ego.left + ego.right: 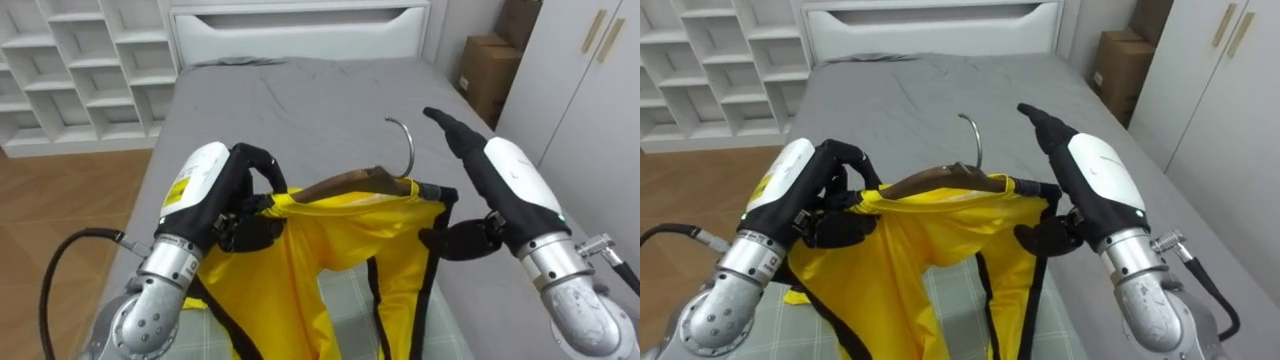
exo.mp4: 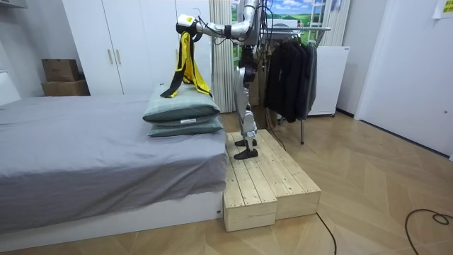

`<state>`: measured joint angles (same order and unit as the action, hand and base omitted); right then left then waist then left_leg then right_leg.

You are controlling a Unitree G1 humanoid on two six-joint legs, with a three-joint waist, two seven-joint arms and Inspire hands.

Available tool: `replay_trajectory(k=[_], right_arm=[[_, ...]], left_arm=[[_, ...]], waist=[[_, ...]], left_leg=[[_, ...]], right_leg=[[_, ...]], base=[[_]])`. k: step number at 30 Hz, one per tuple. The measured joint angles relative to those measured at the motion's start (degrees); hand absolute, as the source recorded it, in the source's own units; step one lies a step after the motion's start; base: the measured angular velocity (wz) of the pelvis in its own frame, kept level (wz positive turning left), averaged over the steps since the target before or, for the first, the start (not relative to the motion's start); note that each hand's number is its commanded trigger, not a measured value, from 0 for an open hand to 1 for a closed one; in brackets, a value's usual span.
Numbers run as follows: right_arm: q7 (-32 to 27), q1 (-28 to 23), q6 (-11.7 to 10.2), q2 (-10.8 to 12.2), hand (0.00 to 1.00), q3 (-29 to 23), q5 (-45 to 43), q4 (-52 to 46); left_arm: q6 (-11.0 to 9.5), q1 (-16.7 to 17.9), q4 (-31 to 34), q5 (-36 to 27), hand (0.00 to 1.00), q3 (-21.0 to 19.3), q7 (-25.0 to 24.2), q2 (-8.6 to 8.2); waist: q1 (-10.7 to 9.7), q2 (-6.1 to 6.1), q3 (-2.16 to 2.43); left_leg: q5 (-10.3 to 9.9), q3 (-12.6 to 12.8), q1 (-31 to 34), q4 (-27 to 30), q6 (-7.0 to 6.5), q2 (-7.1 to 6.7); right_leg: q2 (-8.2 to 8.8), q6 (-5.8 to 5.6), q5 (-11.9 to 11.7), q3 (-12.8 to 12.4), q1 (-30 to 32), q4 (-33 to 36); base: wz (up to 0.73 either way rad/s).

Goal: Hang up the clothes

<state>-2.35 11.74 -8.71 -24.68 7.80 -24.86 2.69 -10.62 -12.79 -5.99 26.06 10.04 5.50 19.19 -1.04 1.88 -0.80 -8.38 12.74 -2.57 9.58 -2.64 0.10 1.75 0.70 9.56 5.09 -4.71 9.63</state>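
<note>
A yellow garment with black trim (image 1: 320, 235) hangs from a wooden hanger (image 1: 345, 181) whose metal hook (image 1: 405, 140) points up. My left hand (image 1: 215, 190) is shut on the garment's left shoulder at the hanger's end. At the other end, my right hand (image 1: 505, 175) is open beside the right shoulder. Only my left hand holds the garment (image 2: 185, 60) up in front of me, above the bed. I stand on a wooden platform (image 2: 265, 184) at the bed's foot.
The grey bed (image 1: 300, 100) stretches ahead, with stacked green pillows (image 2: 182, 113) under the garment. A clothes rack with dark clothes (image 2: 294, 67) stands behind me. White shelves (image 1: 70, 70) are at the left, a wardrobe (image 1: 590, 80) and cardboard boxes (image 1: 490, 70) at the right.
</note>
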Motion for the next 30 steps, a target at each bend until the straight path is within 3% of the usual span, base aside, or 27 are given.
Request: replay_trajectory(k=[30], right_arm=[[0.7, 1.3, 0.1, 0.5, 0.0, 0.6, -4.9, 5.8]], left_arm=[[0.0, -0.1, 6.1, 6.0, 1.0, 0.6, -0.1, -0.3]], waist=[[1.3, -0.09, 0.1]], left_leg=[[0.0, -0.2, 0.1, 0.1, 0.0, 0.02]], right_leg=[[0.03, -0.01, 0.0, 0.2, -0.1, 0.2]], base=[[0.0]])
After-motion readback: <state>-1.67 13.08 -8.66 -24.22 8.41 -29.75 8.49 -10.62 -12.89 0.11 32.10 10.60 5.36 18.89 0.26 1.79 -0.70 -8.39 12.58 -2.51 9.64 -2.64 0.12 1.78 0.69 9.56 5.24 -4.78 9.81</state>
